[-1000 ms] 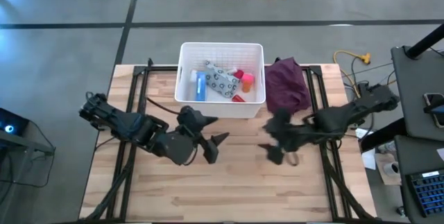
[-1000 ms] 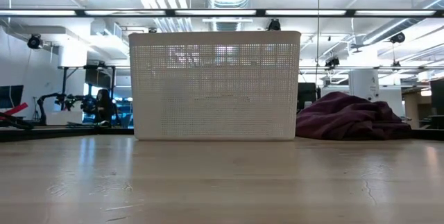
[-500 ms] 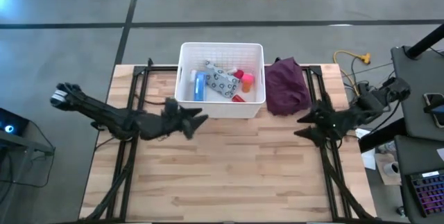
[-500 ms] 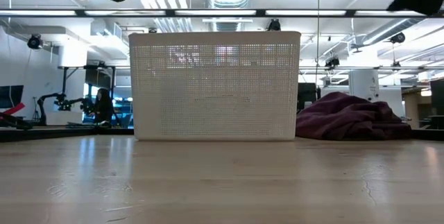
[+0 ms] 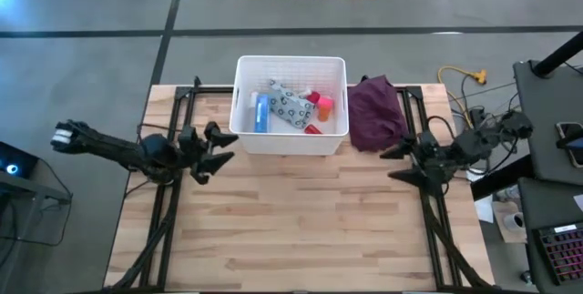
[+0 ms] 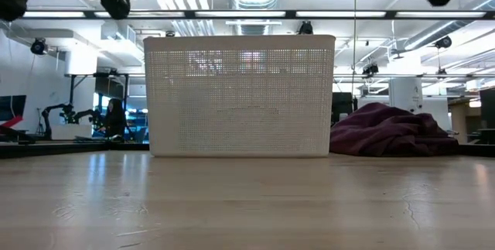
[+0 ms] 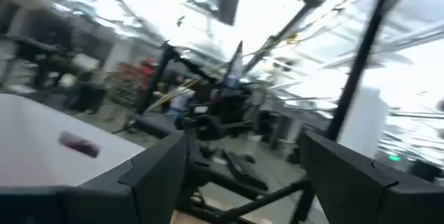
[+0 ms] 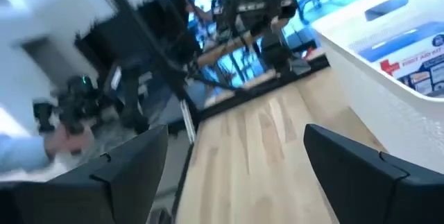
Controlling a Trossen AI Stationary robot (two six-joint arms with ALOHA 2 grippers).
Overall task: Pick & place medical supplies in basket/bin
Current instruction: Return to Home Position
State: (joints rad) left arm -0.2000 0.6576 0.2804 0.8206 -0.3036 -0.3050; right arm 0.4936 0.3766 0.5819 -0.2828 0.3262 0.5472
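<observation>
High view: supplies [image 5: 290, 110] lie in the basket [image 5: 291, 58], seemingly none outside; left claw [image 5: 217, 153] stands part open and right claw [image 5: 392, 164] wide, empty.

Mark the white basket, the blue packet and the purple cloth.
white basket [image 5: 290, 146], high view, on the outer wall facing the arms.
blue packet [image 5: 262, 112], high view, on its middle, inside the basket.
purple cloth [image 5: 376, 114], high view, on its middle folds.
</observation>
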